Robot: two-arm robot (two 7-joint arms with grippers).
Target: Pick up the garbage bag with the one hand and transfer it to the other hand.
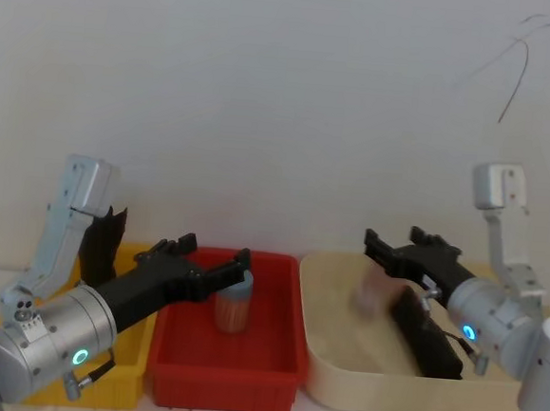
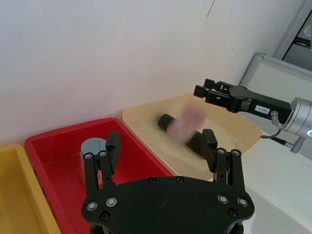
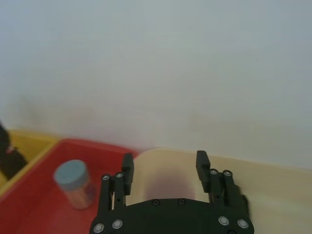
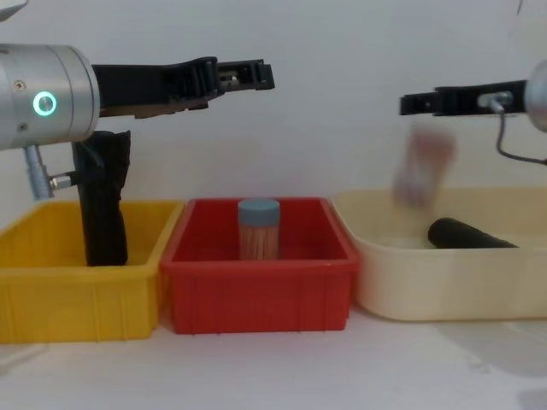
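Three bins stand in a row on the white bench (image 4: 282, 367): a yellow bin (image 4: 77, 295) on the robot's left, a red bin (image 4: 261, 290) in the middle, a cream tub (image 4: 444, 282) on the right.

Yellow bin: one black roll with a ragged flared top (image 4: 101, 201), standing upright.

Red bin: one jar (image 4: 258, 228) with a grey-blue lid, upright, near the middle of the floor.

Cream tub: a smooth black roll, lying on its side on the tub floor toward the robot's right. Nothing grips it. A blurred pinkish object (image 4: 421, 173) shows in mid-air above the tub, below and just left of the right hand; what it is cannot be told.

Left hand (image 1: 216, 256): black, on a thick silver wrist with a green ring light (image 4: 44, 104), held level above the red bin and reaching toward the right. Its two fingers (image 2: 113, 148) stand well apart and hold nothing.

Right hand (image 1: 375, 246): black, slimmer, with a small white label (image 2: 262, 109) on its side and a thin grey cable, held level above the cream tub and pointing toward the left. Its fingers (image 3: 127, 168) are spread wide and empty. It hangs close above the blurred object.

The two hands face each other, well apart.
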